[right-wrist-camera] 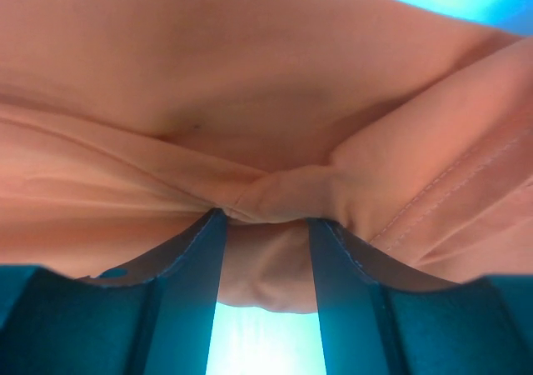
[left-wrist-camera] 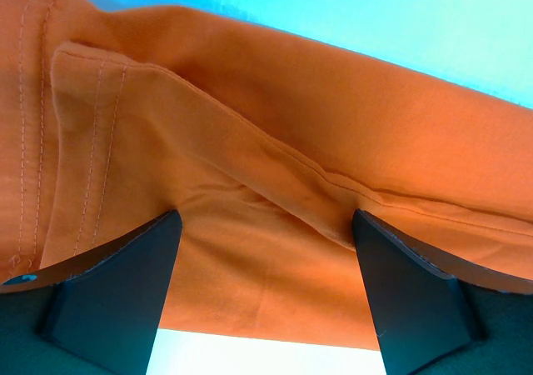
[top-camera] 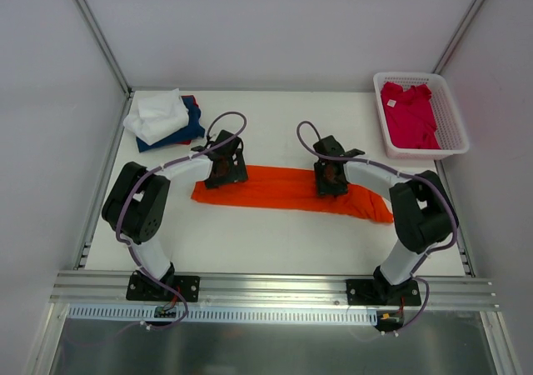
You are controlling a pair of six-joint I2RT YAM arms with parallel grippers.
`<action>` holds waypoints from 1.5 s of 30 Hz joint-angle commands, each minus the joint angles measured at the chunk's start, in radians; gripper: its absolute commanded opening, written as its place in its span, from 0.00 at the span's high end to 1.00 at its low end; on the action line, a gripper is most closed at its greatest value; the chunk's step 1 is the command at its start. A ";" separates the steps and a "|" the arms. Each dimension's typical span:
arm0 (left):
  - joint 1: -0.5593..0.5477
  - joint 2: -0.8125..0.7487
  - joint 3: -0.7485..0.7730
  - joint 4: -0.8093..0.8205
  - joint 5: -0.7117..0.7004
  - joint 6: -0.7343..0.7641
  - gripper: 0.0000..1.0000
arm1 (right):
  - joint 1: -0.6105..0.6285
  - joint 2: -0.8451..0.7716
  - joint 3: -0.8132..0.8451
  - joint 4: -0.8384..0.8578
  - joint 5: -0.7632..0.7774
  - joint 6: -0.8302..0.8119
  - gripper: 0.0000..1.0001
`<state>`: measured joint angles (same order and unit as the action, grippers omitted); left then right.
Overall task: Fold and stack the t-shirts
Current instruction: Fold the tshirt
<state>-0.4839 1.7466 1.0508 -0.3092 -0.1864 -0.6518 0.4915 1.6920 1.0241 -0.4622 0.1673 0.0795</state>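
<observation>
Left gripper [left-wrist-camera: 266, 225] is spread wide, one dark finger [left-wrist-camera: 117, 283] on either side of a stitched fold of the orange t-shirt [top-camera: 283, 187]. The tips are down at the cloth, but nothing is pinched as far as I can see on the wrist cam. Right gripper [right-wrist-camera: 266, 221] is a lot narrower and has a puckered bunch of the same shirt squeezed between its fingers, so I'd call that one clamped on the fabric. On the overhead view both arms bend inward over the shirt, the left near its left end, the right toward the right end and a bit short of the tip. The shirt itself lies as a long narrow band across the middle of the table [top-camera: 275, 242], its right end dipping toward the arm bases. In the back left corner a white t-shirt [top-camera: 158, 112] sits on top of a navy t-shirt [top-camera: 179, 133]. Back right, the crimson-pink t-shirt [top-camera: 410, 117] lies crumpled in the white mesh basket [top-camera: 420, 152]
</observation>
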 commanded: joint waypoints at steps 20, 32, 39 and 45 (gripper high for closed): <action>-0.214 -0.021 -0.156 -0.039 0.007 -0.164 0.15 | 0.022 0.264 0.367 -0.159 0.155 -0.110 0.52; -0.292 -0.053 -0.244 -0.037 -0.007 -0.250 0.14 | 0.022 0.394 0.557 -0.204 0.152 -0.147 0.52; -0.326 -0.087 -0.316 -0.037 -0.013 -0.302 0.14 | 0.019 0.468 0.672 -0.231 0.158 -0.188 0.52; -0.348 -0.125 -0.313 -0.042 -0.024 -0.312 0.15 | 0.016 0.488 0.746 -0.259 0.156 -0.192 0.52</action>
<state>-0.8066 1.5715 0.8085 -0.1890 -0.3424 -0.8856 0.5121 2.1876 1.7271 -0.6777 0.3103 -0.0921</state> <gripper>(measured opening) 0.851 0.478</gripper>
